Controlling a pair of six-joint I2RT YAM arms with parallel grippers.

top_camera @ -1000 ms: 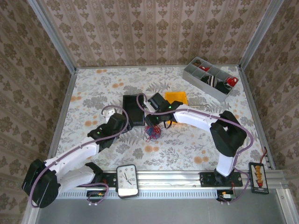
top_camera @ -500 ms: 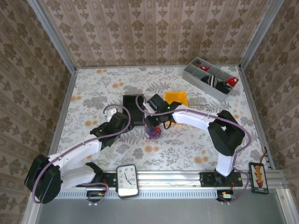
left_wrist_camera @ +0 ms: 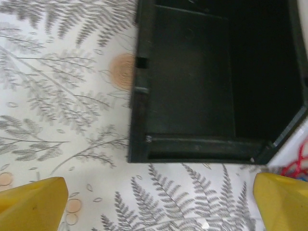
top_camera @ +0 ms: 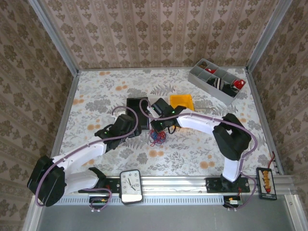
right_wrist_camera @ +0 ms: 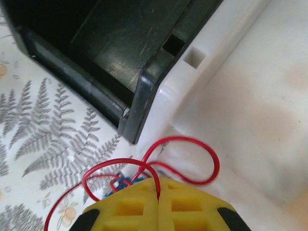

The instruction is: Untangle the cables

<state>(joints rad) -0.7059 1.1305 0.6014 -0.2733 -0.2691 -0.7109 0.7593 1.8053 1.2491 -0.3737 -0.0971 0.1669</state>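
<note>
- Red, blue and dark strands make up the cables [top_camera: 157,137], a small clump lying on the floral bench [top_camera: 96,91] near its middle, just in front of the near end of a black tray [top_camera: 136,113].
- The right gripper [right_wrist_camera: 158,185] has its yellow fingers pressed together with a red strand pinched in the seam. A red loop stands out from the pinch, and a bit of blue shows beside it.
- From above, that gripper sits right over the clump, beside the tray's near right corner.
- The left gripper [left_wrist_camera: 156,202] stands spread wide apart and holds nothing. Its yellow fingertips are low over the bench, before the tray's near wall.
- A scrap of red and blue wire shows at the right edge of the left wrist view, apart from the fingers.
- A yellow piece [top_camera: 182,101] lies behind the right arm, and a grey divided box [top_camera: 216,82] sits at the far right.
</note>
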